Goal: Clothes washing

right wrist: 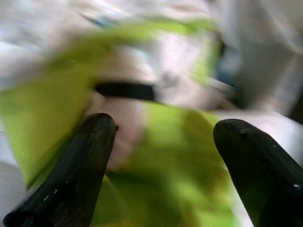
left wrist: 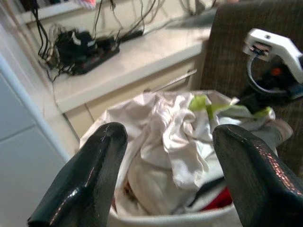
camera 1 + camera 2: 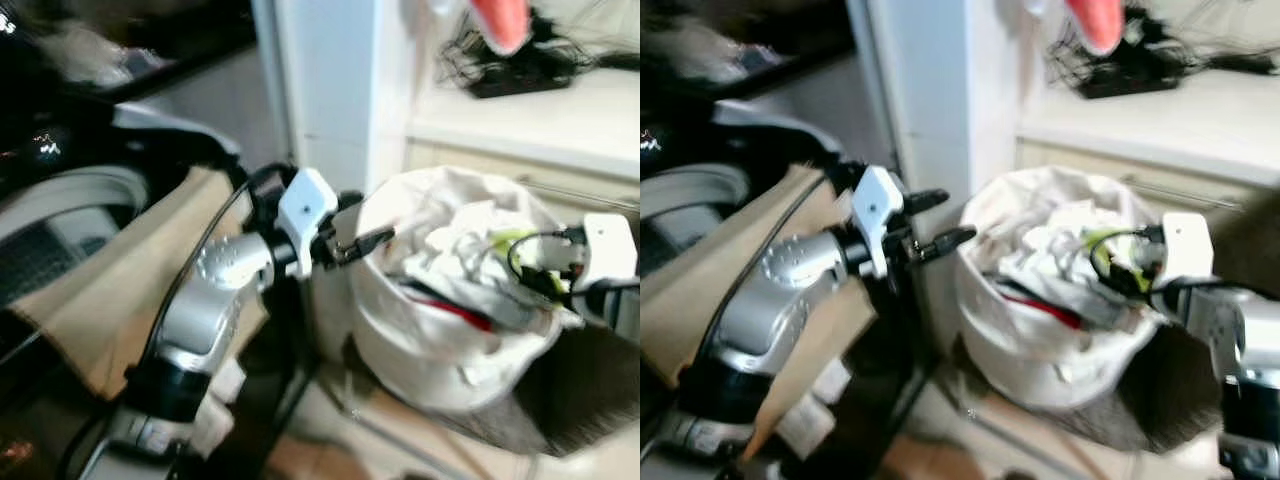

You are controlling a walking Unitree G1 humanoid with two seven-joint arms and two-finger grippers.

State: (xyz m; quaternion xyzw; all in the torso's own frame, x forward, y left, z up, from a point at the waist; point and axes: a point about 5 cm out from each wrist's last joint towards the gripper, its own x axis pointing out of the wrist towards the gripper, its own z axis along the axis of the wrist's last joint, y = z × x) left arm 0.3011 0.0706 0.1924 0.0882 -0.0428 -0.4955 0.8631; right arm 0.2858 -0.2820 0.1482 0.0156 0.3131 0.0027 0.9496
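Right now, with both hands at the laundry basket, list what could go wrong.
1. The right hand is open over a green garment tangled with white clothes; a grab may drag several pieces out together.
2. The basket is soft and heaped full, so a hard pull could tip it.
3. The left hand hovers open at the rim and could snag the fabric edge.

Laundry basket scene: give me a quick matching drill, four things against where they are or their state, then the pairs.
Things:
1 left gripper
2 right gripper
3 laundry basket
4 tangle of cables

Descriptions:
A on the pale counter
B open, at the basket's rim beside the white pillar
C open, close over a lime-green garment
D white, heaped with clothes

Pairs: 1-B, 2-C, 3-D, 4-A
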